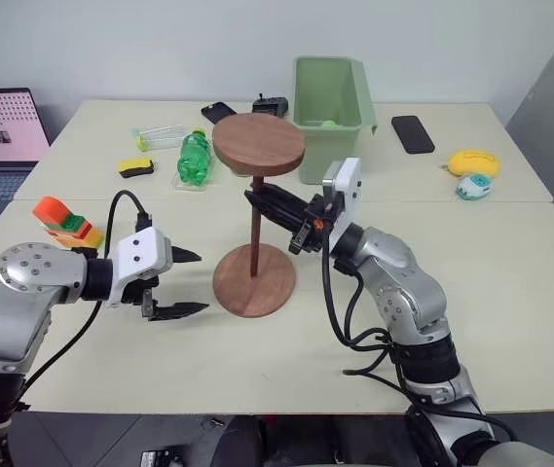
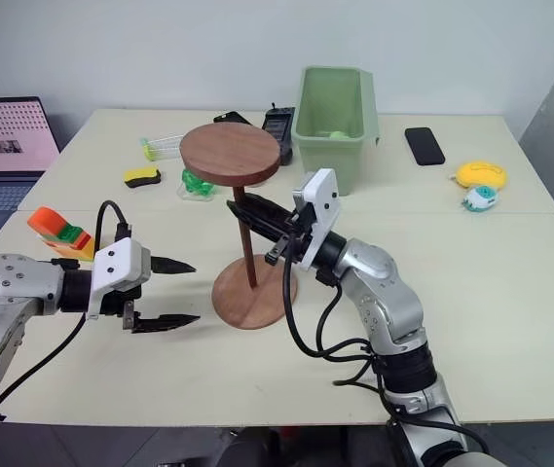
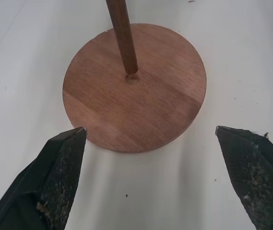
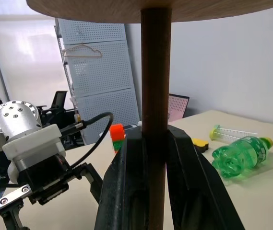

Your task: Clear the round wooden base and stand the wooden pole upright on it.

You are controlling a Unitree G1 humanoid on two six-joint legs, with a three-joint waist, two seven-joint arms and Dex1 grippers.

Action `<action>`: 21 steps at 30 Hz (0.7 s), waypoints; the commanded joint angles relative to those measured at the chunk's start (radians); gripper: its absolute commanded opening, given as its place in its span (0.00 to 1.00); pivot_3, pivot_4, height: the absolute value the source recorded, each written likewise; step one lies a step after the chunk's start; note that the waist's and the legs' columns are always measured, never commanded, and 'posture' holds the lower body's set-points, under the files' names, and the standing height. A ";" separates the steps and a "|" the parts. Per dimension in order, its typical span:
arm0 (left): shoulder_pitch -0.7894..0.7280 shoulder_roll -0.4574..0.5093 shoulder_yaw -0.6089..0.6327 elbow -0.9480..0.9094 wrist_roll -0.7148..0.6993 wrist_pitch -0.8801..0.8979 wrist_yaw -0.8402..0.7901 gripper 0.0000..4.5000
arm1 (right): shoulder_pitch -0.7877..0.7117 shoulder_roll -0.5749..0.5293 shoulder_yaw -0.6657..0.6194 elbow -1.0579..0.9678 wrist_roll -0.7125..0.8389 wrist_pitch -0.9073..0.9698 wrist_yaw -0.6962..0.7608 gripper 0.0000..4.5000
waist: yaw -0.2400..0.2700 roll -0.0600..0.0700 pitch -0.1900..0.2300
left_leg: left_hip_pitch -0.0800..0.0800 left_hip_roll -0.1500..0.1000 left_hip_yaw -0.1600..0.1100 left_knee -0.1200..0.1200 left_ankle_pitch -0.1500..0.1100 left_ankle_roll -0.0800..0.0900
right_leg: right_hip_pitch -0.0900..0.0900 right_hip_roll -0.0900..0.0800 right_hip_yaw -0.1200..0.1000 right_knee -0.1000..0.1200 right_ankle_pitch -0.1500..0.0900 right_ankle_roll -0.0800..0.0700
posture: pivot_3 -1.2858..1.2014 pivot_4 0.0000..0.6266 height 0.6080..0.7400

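While right claw (image 1: pixel 262 201) clamps pole (image 1: pixel 255 233), tip at centre hole of base (image 1: pixel 253 279) on tabletop (image 1: pixel 510 282); keep rod plumb before release. Left claw (image 1: pixel 191 284) gapes beside base.

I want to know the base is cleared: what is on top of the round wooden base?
On the round wooden base only the wooden pole stands upright, its foot at the centre hole, held by the right gripper. The hole itself is covered by the pole's end.
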State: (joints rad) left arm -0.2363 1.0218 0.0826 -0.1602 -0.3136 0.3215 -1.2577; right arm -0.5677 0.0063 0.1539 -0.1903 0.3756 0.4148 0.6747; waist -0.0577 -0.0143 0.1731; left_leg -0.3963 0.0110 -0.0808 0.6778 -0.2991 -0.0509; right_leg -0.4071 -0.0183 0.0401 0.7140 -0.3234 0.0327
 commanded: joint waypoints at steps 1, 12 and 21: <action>-0.007 0.003 0.008 -0.017 -0.016 -0.008 -0.007 1.00 | 0.004 0.000 0.015 -0.019 0.007 -0.048 0.001 0.04 | 0.000 0.000 0.000 | 0.000 0.000 0.000 0.000 0.000 0.000 | 0.000 0.000 0.000 0.000 0.000 0.000 | 0.52 0.24 1.00; 0.003 0.006 0.015 -0.031 -0.020 -0.009 -0.007 1.00 | 0.014 -0.011 0.041 0.012 -0.009 -0.095 -0.006 0.04 | 0.000 0.000 0.000 | 0.000 0.000 0.000 0.000 0.000 0.000 | 0.000 0.000 0.000 0.000 0.000 0.000 | 0.52 0.24 1.00; -0.011 0.001 0.005 -0.020 -0.015 -0.011 -0.007 1.00 | 0.006 -0.016 0.053 0.050 -0.027 -0.130 -0.005 0.04 | 0.000 0.000 0.000 | 0.000 0.000 0.000 0.000 0.000 0.000 | 0.000 0.000 0.000 0.000 0.000 0.000 | 0.52 0.24 1.00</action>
State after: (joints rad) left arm -0.2303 1.0218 0.0814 -0.1653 -0.3141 0.3213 -1.2589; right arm -0.5565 -0.0102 0.2008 -0.1327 0.3522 0.3095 0.6709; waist -0.0576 -0.0143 0.1730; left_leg -0.3963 0.0111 -0.0808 0.6779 -0.2991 -0.0509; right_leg -0.4071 -0.0183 0.0401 0.7140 -0.3234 0.0327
